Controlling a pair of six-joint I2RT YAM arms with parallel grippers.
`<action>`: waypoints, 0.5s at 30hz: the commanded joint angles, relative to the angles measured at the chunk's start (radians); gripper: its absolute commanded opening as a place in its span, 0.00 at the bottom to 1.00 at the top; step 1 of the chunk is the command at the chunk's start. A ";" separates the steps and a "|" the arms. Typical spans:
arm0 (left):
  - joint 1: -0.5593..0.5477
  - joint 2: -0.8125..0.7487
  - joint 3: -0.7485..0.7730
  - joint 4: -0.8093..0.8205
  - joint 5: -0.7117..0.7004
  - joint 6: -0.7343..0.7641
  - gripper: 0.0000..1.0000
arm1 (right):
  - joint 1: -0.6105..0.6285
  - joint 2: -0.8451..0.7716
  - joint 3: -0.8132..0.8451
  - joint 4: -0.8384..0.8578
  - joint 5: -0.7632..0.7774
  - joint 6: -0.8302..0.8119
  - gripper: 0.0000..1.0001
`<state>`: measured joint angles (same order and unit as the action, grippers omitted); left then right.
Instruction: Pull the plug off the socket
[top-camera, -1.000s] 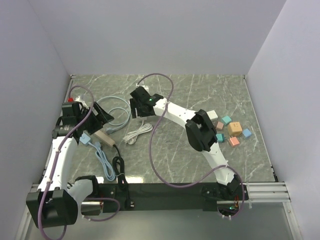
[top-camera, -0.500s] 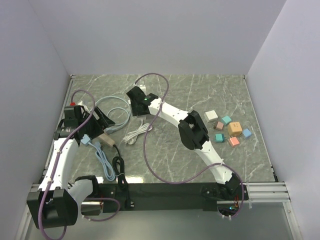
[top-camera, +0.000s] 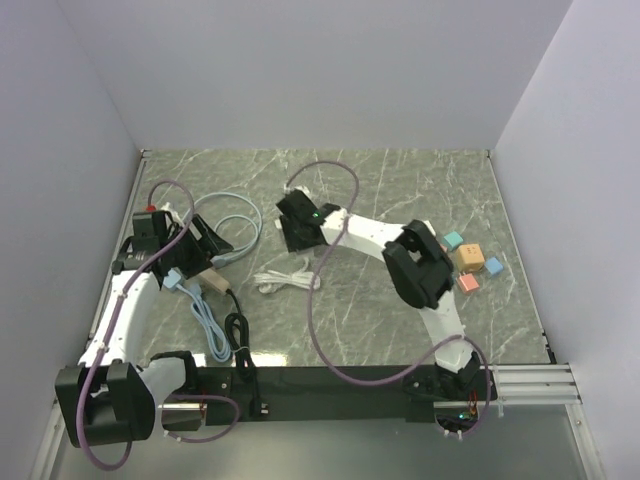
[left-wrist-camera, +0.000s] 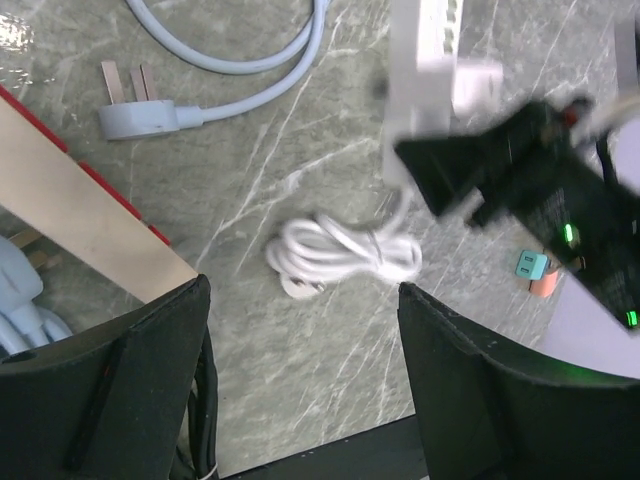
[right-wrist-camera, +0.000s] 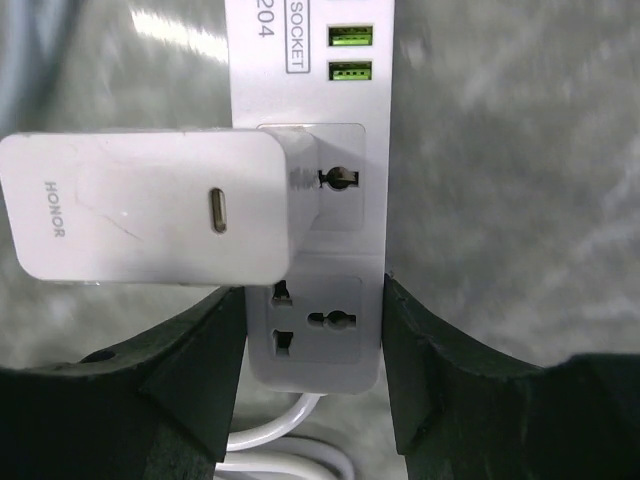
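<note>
Between the clamping fingers of the right gripper sits a strip marked "SOCKET" and "204". Its plugged-in charger reads "HONOR". The left gripper gapes wide, empty.

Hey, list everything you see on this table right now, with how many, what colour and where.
power strip: one, white, clamped in the right pincer
charger: one, white, plugged into the power strip
coiled cable: one, white, mid-table, just nearer than the right pincer
plug with cable: one, pale grey-blue, far left, lying loose
beige block: one, red-edged, by the left pincer
flat cable: one, light blue, near left
black cable: one, near left
small blocks: four showing, teal, orange, blue, pink, right side; more may be hidden behind the arm
table: one, grey-green marble
left pincer: black, open, empty
right pincer: black, shut on the power strip
</note>
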<state>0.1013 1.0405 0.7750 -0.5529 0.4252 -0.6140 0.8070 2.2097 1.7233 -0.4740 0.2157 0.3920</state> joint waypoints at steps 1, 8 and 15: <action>-0.006 0.029 -0.019 0.079 0.038 -0.007 0.81 | -0.005 -0.148 -0.211 0.027 -0.064 -0.091 0.00; -0.092 0.108 -0.036 0.183 0.040 -0.087 0.80 | -0.005 -0.361 -0.522 0.089 -0.156 -0.084 0.22; -0.228 0.206 0.015 0.255 -0.003 -0.158 0.80 | -0.005 -0.550 -0.665 0.097 -0.153 -0.036 0.71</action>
<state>-0.0959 1.2236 0.7410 -0.3691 0.4416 -0.7280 0.8051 1.7531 1.0863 -0.3668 0.0746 0.3470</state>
